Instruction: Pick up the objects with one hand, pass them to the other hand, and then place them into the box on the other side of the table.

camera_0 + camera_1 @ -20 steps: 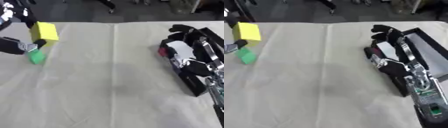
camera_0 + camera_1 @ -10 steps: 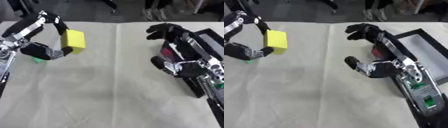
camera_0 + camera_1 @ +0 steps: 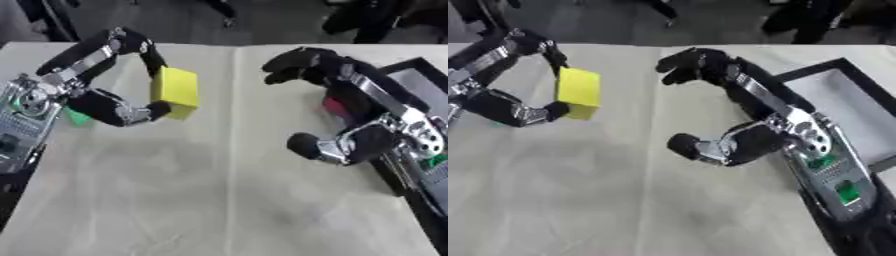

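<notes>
Counter (image 3: 219, 200): covered in pale beige cloth, lightly creased. Black shallow rectangular box (image 3: 846, 102) at its right edge, pale grey inside. Right hand (image 3: 737, 107), black with silver joints, spread wide above the cloth, fingers and thumb apart, grasping nothing. Left hand (image 3: 96, 85) pinches a matte yellow rectangular block (image 3: 174, 92) between fingers above and thumb below, lifted off the counter. Small green object (image 3: 77, 117) lies beneath the left hand; shape unclear.

The left hand (image 3: 105, 75) hides most of a small green thing (image 3: 77, 117); the box (image 3: 859, 107) runs off the right edge.
</notes>
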You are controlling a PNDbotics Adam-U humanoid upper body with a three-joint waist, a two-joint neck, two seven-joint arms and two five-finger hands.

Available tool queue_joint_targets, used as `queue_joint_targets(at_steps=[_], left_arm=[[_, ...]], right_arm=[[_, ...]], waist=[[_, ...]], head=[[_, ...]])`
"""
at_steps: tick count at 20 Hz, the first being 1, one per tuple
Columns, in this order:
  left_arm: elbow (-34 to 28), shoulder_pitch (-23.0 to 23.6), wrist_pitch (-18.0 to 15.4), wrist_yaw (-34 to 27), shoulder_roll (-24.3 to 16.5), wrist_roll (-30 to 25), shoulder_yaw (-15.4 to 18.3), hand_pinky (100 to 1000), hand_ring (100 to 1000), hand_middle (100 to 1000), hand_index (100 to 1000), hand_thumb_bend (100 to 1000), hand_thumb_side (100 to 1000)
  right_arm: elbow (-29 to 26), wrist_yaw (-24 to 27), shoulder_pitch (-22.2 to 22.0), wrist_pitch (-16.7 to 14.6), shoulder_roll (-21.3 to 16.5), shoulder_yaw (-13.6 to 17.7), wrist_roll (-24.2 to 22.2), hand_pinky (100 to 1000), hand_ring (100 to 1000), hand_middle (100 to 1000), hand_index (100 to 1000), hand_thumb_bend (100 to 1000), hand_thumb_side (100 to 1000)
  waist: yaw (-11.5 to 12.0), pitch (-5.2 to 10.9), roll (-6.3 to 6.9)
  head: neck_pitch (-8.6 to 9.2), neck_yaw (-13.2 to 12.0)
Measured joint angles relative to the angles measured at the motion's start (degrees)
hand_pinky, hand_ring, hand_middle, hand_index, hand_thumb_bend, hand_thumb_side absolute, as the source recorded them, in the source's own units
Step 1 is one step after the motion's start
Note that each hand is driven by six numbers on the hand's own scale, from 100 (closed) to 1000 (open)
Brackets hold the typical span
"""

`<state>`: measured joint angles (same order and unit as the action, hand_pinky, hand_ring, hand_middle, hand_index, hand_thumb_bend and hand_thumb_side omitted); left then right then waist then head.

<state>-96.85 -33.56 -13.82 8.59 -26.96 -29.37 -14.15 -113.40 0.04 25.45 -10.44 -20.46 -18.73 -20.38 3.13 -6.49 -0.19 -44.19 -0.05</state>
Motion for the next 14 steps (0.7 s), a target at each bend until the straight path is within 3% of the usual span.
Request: queue_joint_targets(at_steps=[14], left_arm=[[-0.8,-2.5,0.1,-4.8,2.2,-1.9,-4.9,792,554,491,561,398,313]], right_arm=[[0.0,1.7,2.1,-0.2,1.5,-2.1,-1.4,810,764,781,851,455,448]], waist=[[-0.1,-0.02,-0.07]], head=[[0.0,0.0]])
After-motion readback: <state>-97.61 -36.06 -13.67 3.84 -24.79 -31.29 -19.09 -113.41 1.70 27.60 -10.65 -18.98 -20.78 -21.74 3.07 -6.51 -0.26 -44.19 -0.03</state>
